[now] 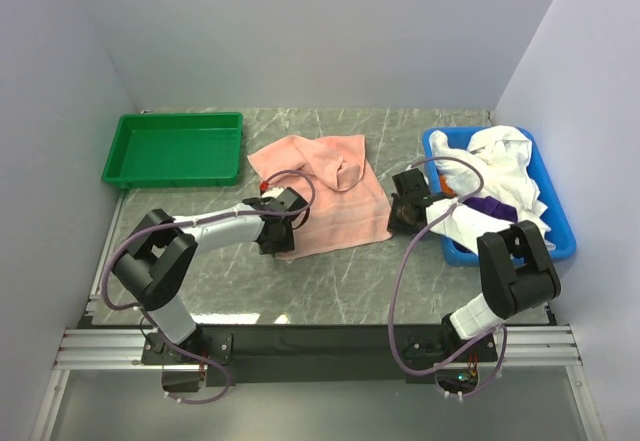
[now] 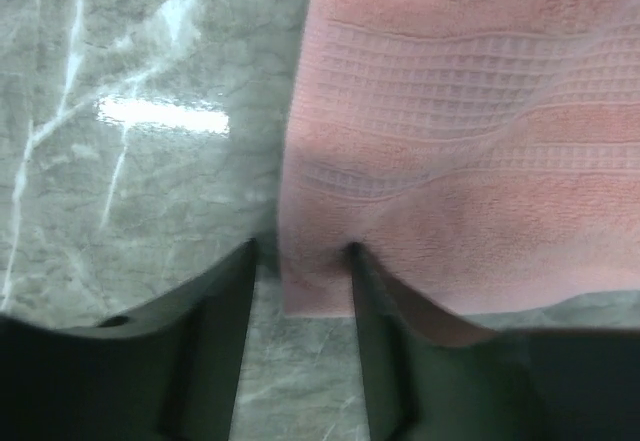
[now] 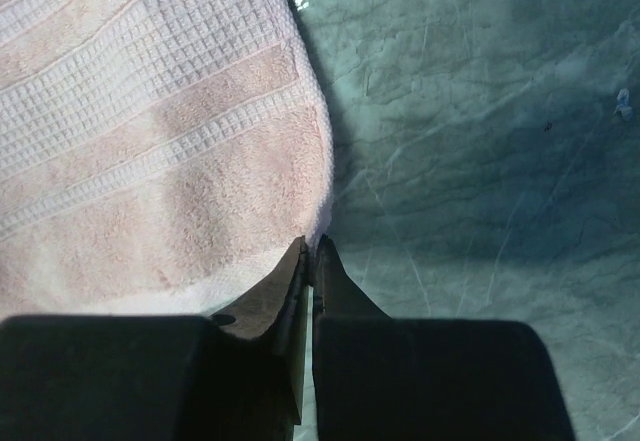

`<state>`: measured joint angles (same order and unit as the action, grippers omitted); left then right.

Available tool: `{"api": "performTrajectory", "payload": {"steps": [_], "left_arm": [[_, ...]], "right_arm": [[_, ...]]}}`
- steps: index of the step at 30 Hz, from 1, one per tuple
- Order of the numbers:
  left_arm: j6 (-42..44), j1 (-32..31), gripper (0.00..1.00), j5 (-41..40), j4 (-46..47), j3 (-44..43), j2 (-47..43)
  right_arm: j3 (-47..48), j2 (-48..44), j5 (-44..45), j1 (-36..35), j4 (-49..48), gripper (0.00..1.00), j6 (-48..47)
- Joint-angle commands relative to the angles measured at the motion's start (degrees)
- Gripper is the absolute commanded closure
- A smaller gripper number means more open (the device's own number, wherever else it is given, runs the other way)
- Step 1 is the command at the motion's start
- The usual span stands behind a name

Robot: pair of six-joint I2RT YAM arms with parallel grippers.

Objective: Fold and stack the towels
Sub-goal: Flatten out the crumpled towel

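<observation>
Nearest us, the left gripper sits low over the table at the near-left corner of the pink towel. Its jaws are partly apart, one finger on bare table and the other at the towel's edge, with the corner in the gap. Nothing is clamped there. The right gripper is at the near-right corner with its jaws pressed together. The tips meet right at the hem and look pinched on a thin bit of it, though we can't see how deep the bite goes.

The pink towel lies spread mid-table, mostly flat, with a rumple along its far edge.

We judge the step to be grabbing both near corners for the first fold. To do it well:
- left closes fully on the corner, catching cloth and not table
- both lift together, level, just clear of the surface
- carry the near edge over to the far edge and match the corners
- the right's shallow pinch may slip, so go slowly

Further back, the green tray sits far left. The blue bin at right holds white towels and a purple one in a heap — unfolded, waiting.
</observation>
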<state>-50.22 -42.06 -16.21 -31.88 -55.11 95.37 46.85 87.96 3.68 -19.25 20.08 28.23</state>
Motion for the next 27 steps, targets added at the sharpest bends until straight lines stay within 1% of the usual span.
{"api": "performTrajectory", "payload": {"steps": [1, 3, 4, 6, 7, 8, 12, 13, 14, 15, 16, 17, 18, 19, 21, 22, 24, 25, 27], "left_arm": [[-1.2, -1.1, 0.57, 1.5, -3.7, 1.0, 4.6], [-1.2, -1.1, 0.65, 2.0, -3.7, 1.4, 5.4], [-1.2, -1.1, 0.77, 2.1, -3.6, 1.4, 5.8], [-0.9, -1.1, 0.88, 2.4, -3.7, 1.4, 6.3], [-0.8, -1.2, 0.98, 2.4, -3.7, 1.3, 6.5], [-0.8, -1.2, 0.99, 2.3, -3.9, 1.1, 6.5], [0.1, -1.1, 0.99, 0.4, -5.6, 0.4, 4.9], [0.5, -1.1, 0.99, -1.9, -6.5, -0.3, 4.4], [0.8, -0.9, 0.99, -3.1, -7.7, -2.4, 3.8], [2.1, -0.8, 0.99, -4.8, -10.7, -4.0, 2.5], [2.8, -0.5, 0.99, -6.0, -12.1, -5.9, 1.9], [4.3, 0.5, 0.99, -8.4, -13.7, -10.1, 1.2], [5.2, 1.1, 0.99, -9.3, -15.9, -12.4, -0.2], [6.2, 2.3, 0.99, -10.1, -17.1, -17.3, -0.8], [9.6, 3.8, 0.99, -12.8, -18.9, -23.3, -2.0], [10.9, 4.4, 0.99, -13.8, -20.7, -29.8, -2.2], [15.0, 6.5, 0.99, -15.7, -22.2, -37.0, -1.7], [16.5, 7.7, 0.99, -16.3, -22.7, -44.5, -1.2], [21.9, 8.9, 0.99, -17.5, -21.8, -51.7, 0.2]], "right_arm": [[-0.6, -2.9, -0.3, -0.3, -1.0, 1.00, -0.4], [-0.9, -3.3, -0.6, -0.3, -1.4, 1.00, -0.3], [-1.0, -3.5, -0.6, -0.3, -1.4, 1.00, -0.3], [-1.1, -3.8, -0.8, -0.3, -1.5, 1.00, -0.2], [-1.1, -3.9, -0.9, -0.3, -1.5, 1.00, -0.2], [-1.1, -3.9, -1.0, -0.3, -1.5, 1.00, -0.2], [-1.0, -5.3, -0.9, -0.3, -1.4, 1.00, 0.1], [-0.4, -5.9, -0.9, -0.3, -1.1, 1.00, 0.1], [0.2, -6.4, -1.0, -0.4, -0.7, 1.00, 0.0], [1.0, -7.5, -0.9, -0.4, -0.2, 1.00, 0.0], [3.1, -8.1, -0.7, -0.4, 0.9, 1.00, -0.2], [4.5, -8.8, -0.5, -0.3, 1.6, 1.00, -0.3], [6.0, -10.2, -0.2, -0.3, 2.3, 1.00, -0.3], [9.4, -10.8, 0.9, -0.2, 3.8, 1.00, -0.4], [13.2, -13.1, 1.8, 0.2, 5.1, 1.00, -0.5], [17.2, -13.7, 3.0, 0.4, 6.0, 1.00, -0.5], [21.7, -15.2, 4.3, 1.0, 6.5, 1.00, -0.5], [25.8, -15.7, 5.4, 1.4, 5.9, 1.00, -0.4], [29.4, -17.0, 5.7, 1.9, 3.8, 1.00, -0.8]]}}
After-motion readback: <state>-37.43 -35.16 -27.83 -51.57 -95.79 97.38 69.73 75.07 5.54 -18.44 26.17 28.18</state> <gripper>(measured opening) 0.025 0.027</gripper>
